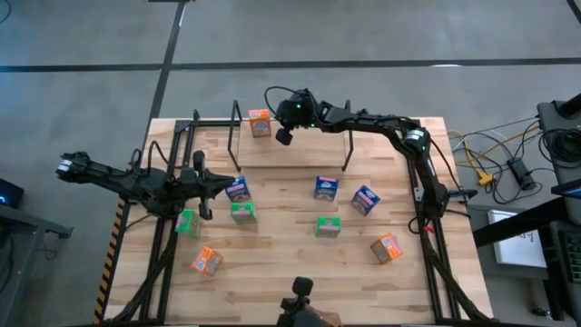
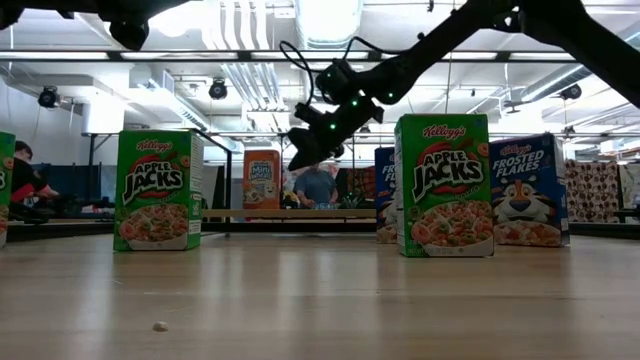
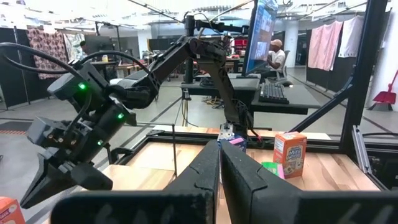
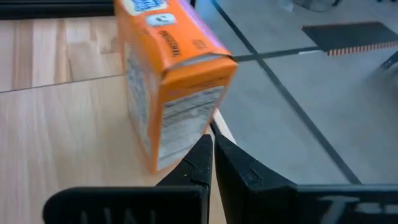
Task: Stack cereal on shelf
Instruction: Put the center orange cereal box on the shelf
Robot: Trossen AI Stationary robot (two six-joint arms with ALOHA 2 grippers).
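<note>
Cereal boxes lie scattered over the wooden table (image 1: 290, 263): two blue ones (image 1: 326, 188) and (image 1: 365, 199) right of centre, a third blue (image 1: 238, 189) by the left arm, three green (image 1: 328, 226), (image 1: 242, 213), (image 1: 188, 222), and orange boxes near the front at left (image 1: 206, 261) and right (image 1: 387, 247). One orange box (image 1: 260, 123) stands at the far edge, inside the black wire shelf (image 1: 238, 145), near its left hoop. The right gripper (image 1: 283, 136) hangs just beside that box, fingers pressed together and holding nothing; from its wrist the box looms right past the fingertips (image 4: 208, 149). The left gripper (image 1: 229, 184) is held high over the table's left side, close to the blue and green boxes there, fingers likewise together, empty. People sit at desks beyond the table.
</note>
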